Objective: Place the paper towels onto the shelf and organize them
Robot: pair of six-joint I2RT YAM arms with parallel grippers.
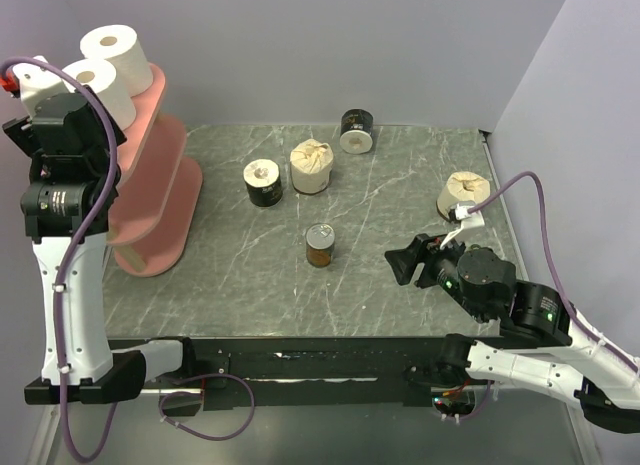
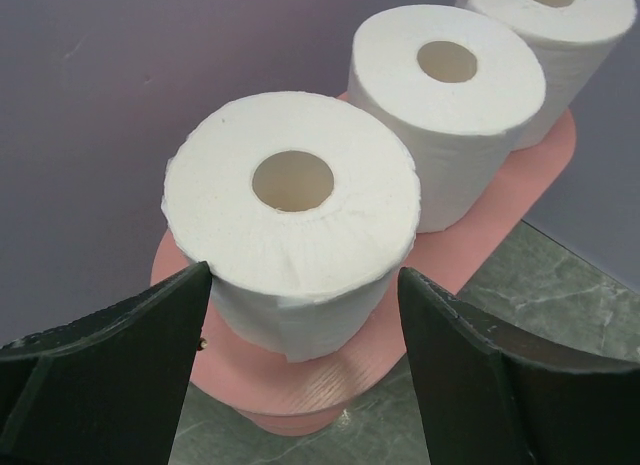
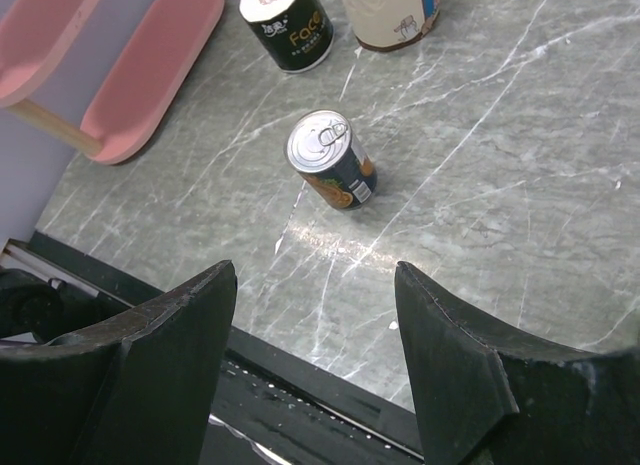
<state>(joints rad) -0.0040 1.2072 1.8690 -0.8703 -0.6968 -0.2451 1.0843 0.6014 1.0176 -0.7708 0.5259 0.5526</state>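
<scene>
**Three white rolls on the top tier, four wrapped rolls on the bench**

Three plain white paper towel rolls stand upright in a row on the top board of the pink shelf [image 1: 160,220], hollow cores facing up. The nearest roll [image 2: 300,235] and the middle roll [image 2: 450,135] show whole. The far roll [image 2: 560,45] is cut off by the frame edge. From above, one of the three is hidden behind the left arm.

The left pincer [image 2: 300,275] is released, fingers spread either side of the nearest roll. Whether they touch it is hard to tell.

Four wrapped rolls stand on the grey marbled bench [image 1: 400,175]. A black-wrapped roll [image 1: 263,182] is just beside a cream-wrapped roll [image 1: 312,166]. A second black-wrapped roll [image 1: 357,131] is farther back, and a second cream-wrapped roll [image 1: 463,195] is well to the right. One tin can [image 1: 320,245] stands nearer the arms.

The right pincer [image 3: 315,270] hangs over the bench, released, with nothing between its fingers.
</scene>
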